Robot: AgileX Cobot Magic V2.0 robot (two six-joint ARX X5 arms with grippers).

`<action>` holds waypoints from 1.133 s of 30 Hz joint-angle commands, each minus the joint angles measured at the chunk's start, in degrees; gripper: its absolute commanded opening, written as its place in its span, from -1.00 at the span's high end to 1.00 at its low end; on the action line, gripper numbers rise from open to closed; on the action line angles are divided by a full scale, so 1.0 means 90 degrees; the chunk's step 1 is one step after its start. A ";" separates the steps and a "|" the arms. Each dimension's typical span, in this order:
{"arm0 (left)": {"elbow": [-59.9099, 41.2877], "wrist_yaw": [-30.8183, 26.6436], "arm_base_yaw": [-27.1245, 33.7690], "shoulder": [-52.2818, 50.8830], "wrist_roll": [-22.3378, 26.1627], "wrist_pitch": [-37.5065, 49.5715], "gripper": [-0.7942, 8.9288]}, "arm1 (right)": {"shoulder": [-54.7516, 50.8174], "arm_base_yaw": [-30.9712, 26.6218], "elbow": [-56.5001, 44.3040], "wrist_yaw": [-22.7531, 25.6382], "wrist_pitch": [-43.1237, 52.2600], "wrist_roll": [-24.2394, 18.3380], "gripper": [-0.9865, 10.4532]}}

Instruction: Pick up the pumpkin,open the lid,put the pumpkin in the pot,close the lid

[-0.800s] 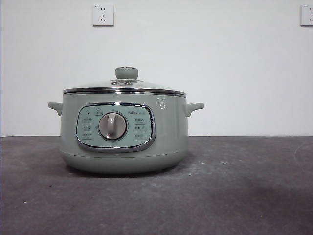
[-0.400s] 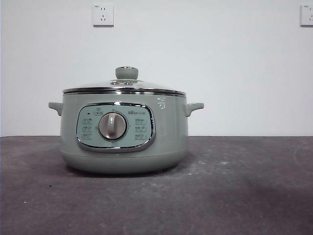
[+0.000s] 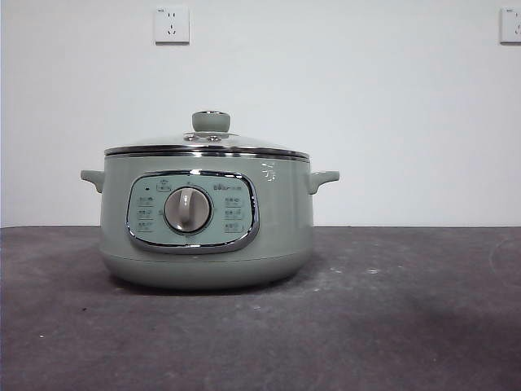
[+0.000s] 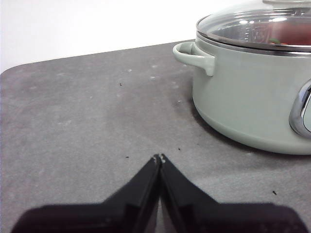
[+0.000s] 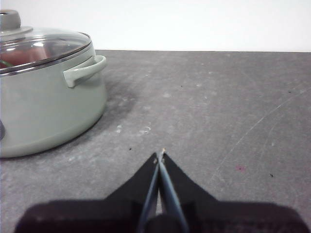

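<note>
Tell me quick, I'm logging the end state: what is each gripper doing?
Left gripper: closed, empty, above the table.
Right gripper: closed, empty, above the table.

The pot (image 3: 207,220) stands on the table (image 3: 391,309), left of the scene's middle, with the wall (image 3: 366,114) behind it. The lid (image 3: 207,142) sits on the pot's rim. The pumpkin (image 5: 22,54) lies inside the pot, under the lid. 2 sockets are on the wall: 1 (image 3: 172,24) above the pot, 1 (image 3: 510,24) far right.
</note>
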 commanded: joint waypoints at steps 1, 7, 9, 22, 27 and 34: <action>-0.0100 -0.0007 0.0017 -0.0017 -0.0039 0.0010 0.84 | -0.0022 0.0015 -0.0066 0.0017 -0.0051 0.0078 0.83; -0.0100 -0.0007 0.0017 -0.0017 -0.0039 0.0010 0.84 | -0.0022 0.0015 -0.0066 0.0017 -0.0053 0.0078 0.83; -0.0100 -0.0007 0.0017 -0.0017 -0.0039 0.0010 0.84 | -0.0022 0.0015 -0.0066 0.0017 -0.0053 0.0078 0.83; -0.0100 -0.0007 0.0017 -0.0017 -0.0041 0.0010 0.84 | -0.0022 0.0015 -0.0066 0.0017 -0.0053 0.0078 0.83; -0.0100 -0.0007 0.0017 -0.0017 -0.0039 0.0010 0.84 | -0.0022 0.0015 -0.0066 0.0017 -0.0053 0.0078 0.83; -0.0100 -0.0007 0.0017 -0.0017 -0.0039 0.0010 0.84 | -0.0022 0.0015 -0.0066 0.0017 -0.0053 0.0078 0.83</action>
